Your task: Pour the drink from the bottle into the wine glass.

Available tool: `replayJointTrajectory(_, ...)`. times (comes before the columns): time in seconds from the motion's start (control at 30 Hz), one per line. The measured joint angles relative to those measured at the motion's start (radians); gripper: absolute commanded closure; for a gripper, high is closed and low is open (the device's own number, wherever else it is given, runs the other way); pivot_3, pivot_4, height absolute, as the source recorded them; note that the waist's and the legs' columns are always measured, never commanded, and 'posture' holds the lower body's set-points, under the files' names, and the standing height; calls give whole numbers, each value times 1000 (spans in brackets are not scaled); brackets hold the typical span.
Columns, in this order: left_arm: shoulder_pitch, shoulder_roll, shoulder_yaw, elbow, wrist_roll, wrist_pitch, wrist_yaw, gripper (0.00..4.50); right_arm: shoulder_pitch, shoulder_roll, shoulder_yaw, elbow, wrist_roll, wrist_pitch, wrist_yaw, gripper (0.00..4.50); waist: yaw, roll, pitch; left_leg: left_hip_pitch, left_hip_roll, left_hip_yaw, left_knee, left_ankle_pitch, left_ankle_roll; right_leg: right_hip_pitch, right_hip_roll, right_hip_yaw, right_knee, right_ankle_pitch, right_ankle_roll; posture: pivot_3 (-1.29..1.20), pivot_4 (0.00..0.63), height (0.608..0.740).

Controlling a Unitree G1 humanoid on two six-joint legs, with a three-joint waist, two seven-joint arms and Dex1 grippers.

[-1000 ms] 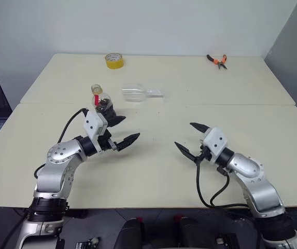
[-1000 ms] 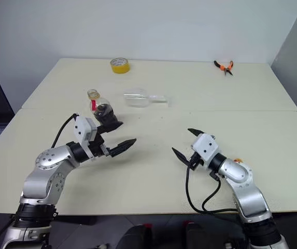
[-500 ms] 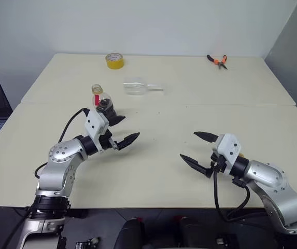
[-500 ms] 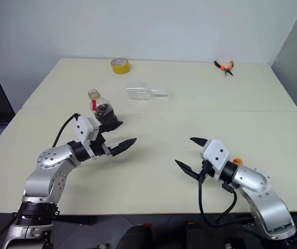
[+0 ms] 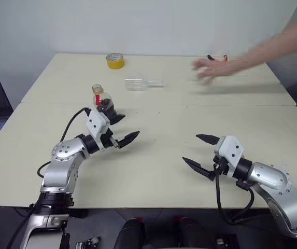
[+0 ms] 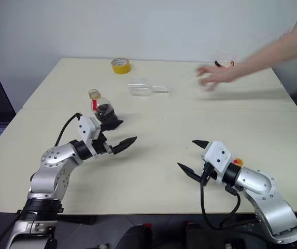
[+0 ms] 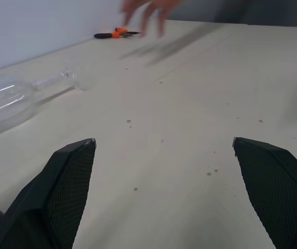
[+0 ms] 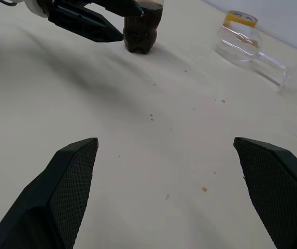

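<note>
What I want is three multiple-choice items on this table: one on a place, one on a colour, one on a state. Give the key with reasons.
1. Where is the yellow tape roll?
A) at the cream table's far edge
B) at its near edge
C) in its middle

2. What colour is the neck band of the small clear plastic bottle?
A) blue
B) red
C) green

3. How is the clear stemmed wine glass placed?
A) upright
B) upside down
C) lying on its side

Key:
1 A, it sits by the wall.
2 B, a red band shows below the cap.
3 C, bowl and stem rest along the tabletop.
</note>
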Motion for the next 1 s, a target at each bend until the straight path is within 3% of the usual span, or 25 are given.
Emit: replayJointTrajectory(1.0,-28,-5,-23,32,1,-13,-24,0,-23,-48,-30,1,-76,-13,-54,25,0,0,0,0,0,0,0,0,0,0,0,0,0,0,0,0,150,740)
